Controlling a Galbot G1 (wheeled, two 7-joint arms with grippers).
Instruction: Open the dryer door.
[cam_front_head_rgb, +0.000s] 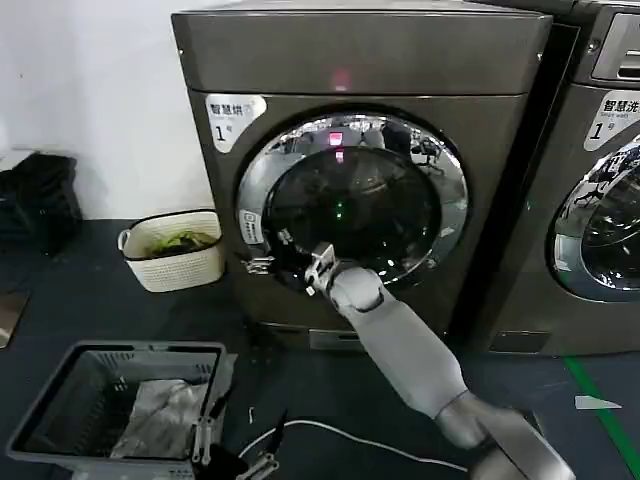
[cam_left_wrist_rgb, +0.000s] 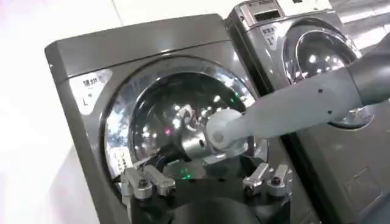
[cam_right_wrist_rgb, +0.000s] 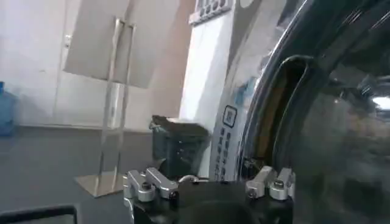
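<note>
The right gripper (cam_front_head_rgb: 275, 262) is pressed against the lower left edge of the dryer door (cam_front_head_rgb: 352, 205), at the chrome ring beside a small white label. Its fingers are spread and not closed on anything. Its grey arm reaches up to the door from the lower right. In the right wrist view the chrome ring and dark glass of the dryer door (cam_right_wrist_rgb: 317, 122) fill the space just ahead of the gripper, with a narrow gap showing at the rim.

The dryer (cam_front_head_rgb: 360, 60) stands directly in front of the gripper, door shut or nearly so against its front.

The left gripper (cam_front_head_rgb: 235, 450) hangs low, well below the right gripper, next to a grey basket (cam_front_head_rgb: 60, 400) on the floor, its fingers spread apart and holding nothing.
</note>
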